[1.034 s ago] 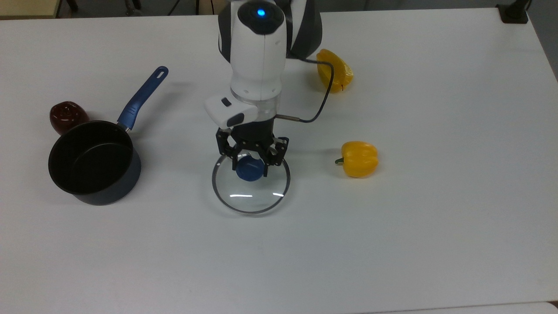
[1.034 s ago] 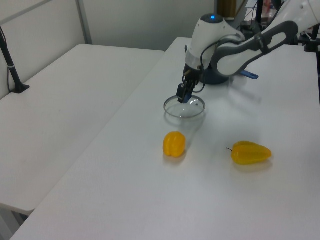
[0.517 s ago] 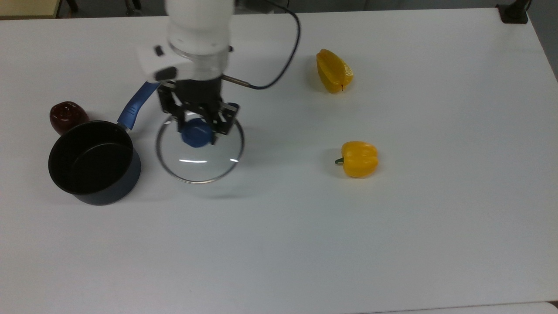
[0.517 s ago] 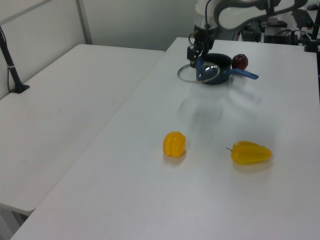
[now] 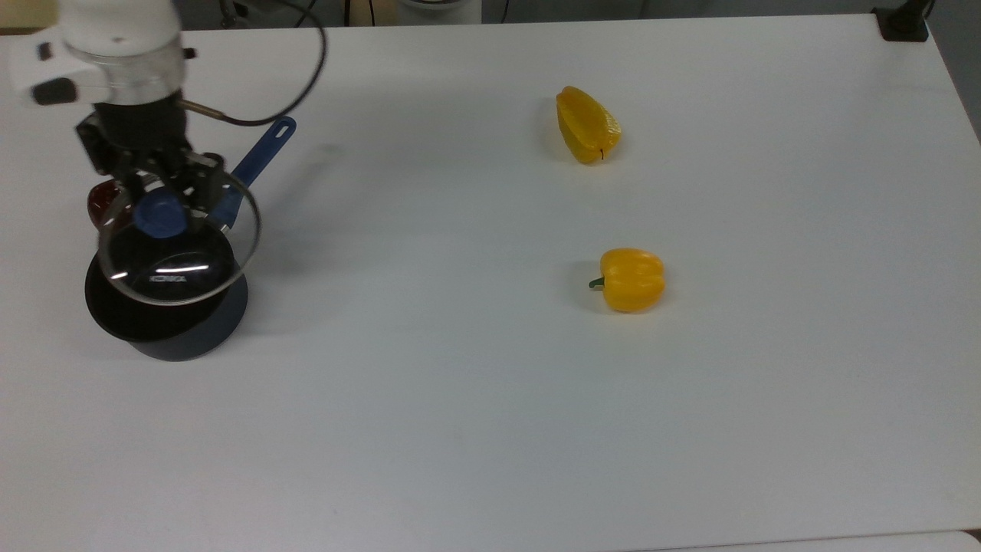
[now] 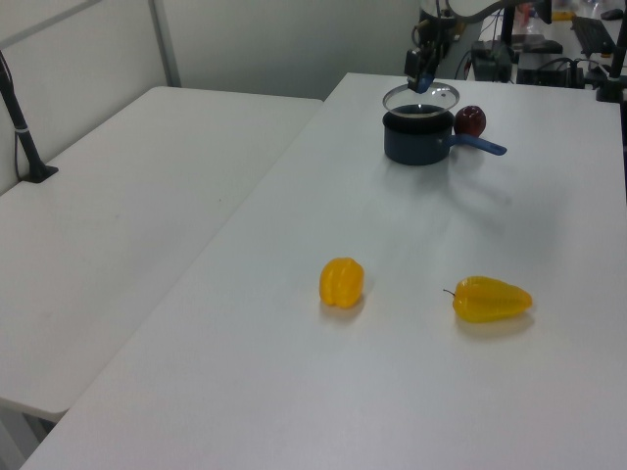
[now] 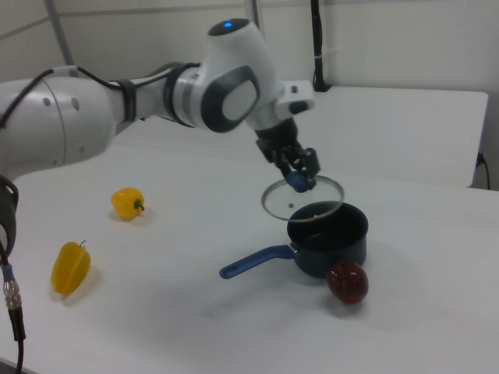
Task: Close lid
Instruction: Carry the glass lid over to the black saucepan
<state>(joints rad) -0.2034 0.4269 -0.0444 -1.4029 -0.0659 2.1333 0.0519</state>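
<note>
Clear glass lid (image 5: 180,253) with a blue knob hangs in the air at the left edge of the top view, the claw (image 5: 161,201) clenched on that knob. Dark saucepan (image 5: 165,310) sits directly beneath; lid is raised above the rim and offset.

Step in hand, as I judge it: carry phase, lid brought over the pan but not seated. Next move calls for centring the lid on the rim, then lowering until the metal edge meets it, then release.

View notes: the top view reads the lid as overlapping the pan mouth, towards the frame's upper side. The right view shows the gap: lid (image 7: 302,196) floats above the saucepan (image 7: 327,237), shifted toward the right view's left, slightly tilted. The left view confirms the lid (image 6: 420,97) clear above the saucepan (image 6: 417,137). A dark red fruit (image 7: 347,282) lies just beside the pan; two yellow peppers (image 5: 630,279) rest well apart on the white bench (image 5: 536,399).
</note>
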